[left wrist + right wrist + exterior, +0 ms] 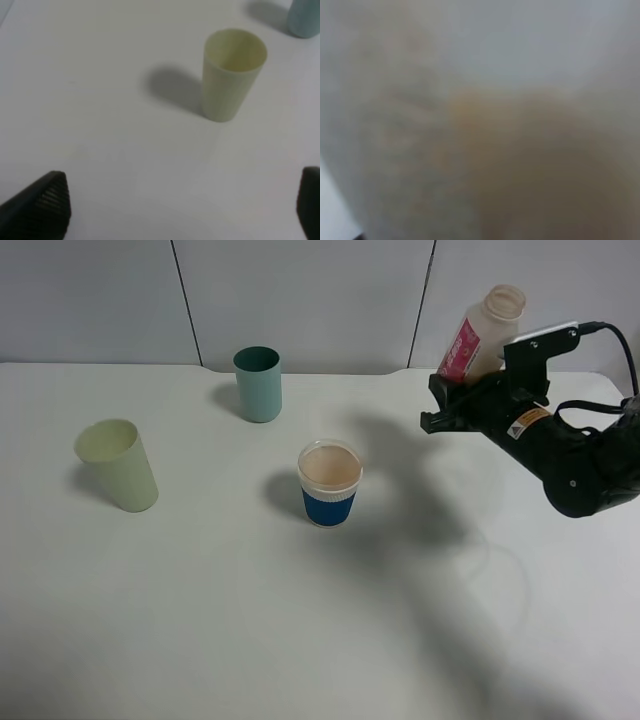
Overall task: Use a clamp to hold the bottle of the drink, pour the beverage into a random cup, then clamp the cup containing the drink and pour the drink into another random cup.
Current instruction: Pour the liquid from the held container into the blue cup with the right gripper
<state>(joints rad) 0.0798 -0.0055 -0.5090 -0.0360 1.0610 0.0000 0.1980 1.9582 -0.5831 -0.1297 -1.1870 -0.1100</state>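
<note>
My right gripper (pixel 462 392) is shut on the drink bottle (pixel 482 332), a pale open-topped bottle with a red label, held tilted in the air at the right, apart from the cups. The bottle's side (pixel 485 130) fills the right wrist view as a blur. A blue-sleeved cup (pixel 329 483) stands mid-table, full of pinkish-beige drink. A pale green cup (pixel 117 464) stands at the left and looks empty; it also shows in the left wrist view (pixel 233 74). A teal cup (pixel 258 384) stands at the back. My left gripper (pixel 182 210) is open and empty, some way from the pale green cup.
The white table (pixel 200 620) carries only the three cups. A grey panelled wall (pixel 300 300) runs behind its far edge. The right arm's cable (pixel 610 340) loops at the far right. The teal cup's edge (pixel 305 20) shows in the left wrist view.
</note>
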